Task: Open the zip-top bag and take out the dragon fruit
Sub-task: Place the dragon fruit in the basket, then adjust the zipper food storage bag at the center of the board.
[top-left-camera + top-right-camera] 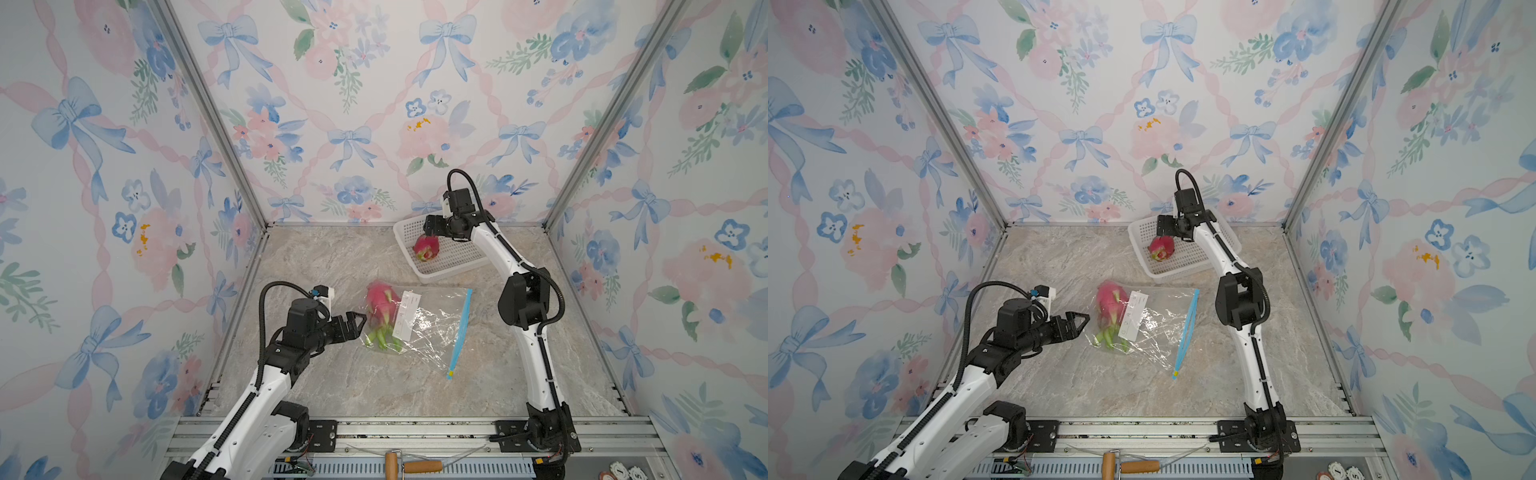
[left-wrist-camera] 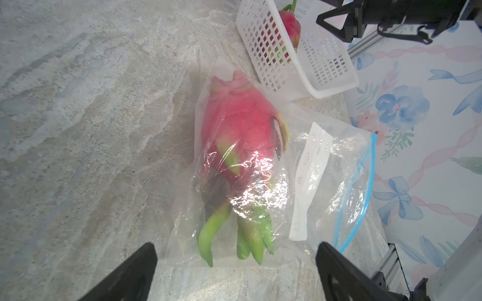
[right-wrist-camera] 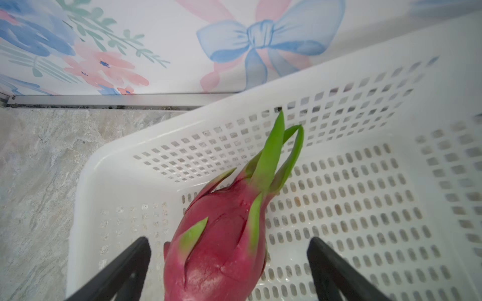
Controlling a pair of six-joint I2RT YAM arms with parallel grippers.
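The clear zip-top bag (image 1: 432, 328) (image 1: 1154, 332) lies flat mid-table, with a white label (image 1: 406, 316) on it. Its blue zip strip (image 1: 459, 332) faces right, and its two halves stand apart in the left wrist view (image 2: 349, 208). A pink dragon fruit (image 1: 381, 305) (image 2: 240, 135) with green leaves lies inside, at the closed end. My left gripper (image 1: 359, 322) (image 2: 236, 246) is open just left of that end and holds nothing. Another dragon fruit (image 1: 426, 248) (image 3: 219, 247) lies in the white basket (image 1: 453, 259). My right gripper (image 1: 432, 226) (image 3: 227, 241) hangs open over it, with its fingers apart on either side.
The basket (image 3: 365, 208) sits at the back right, near the rear wall. Floral walls close in three sides of the table. An orange-handled tool (image 1: 409, 465) lies on the front rail between the arm bases.
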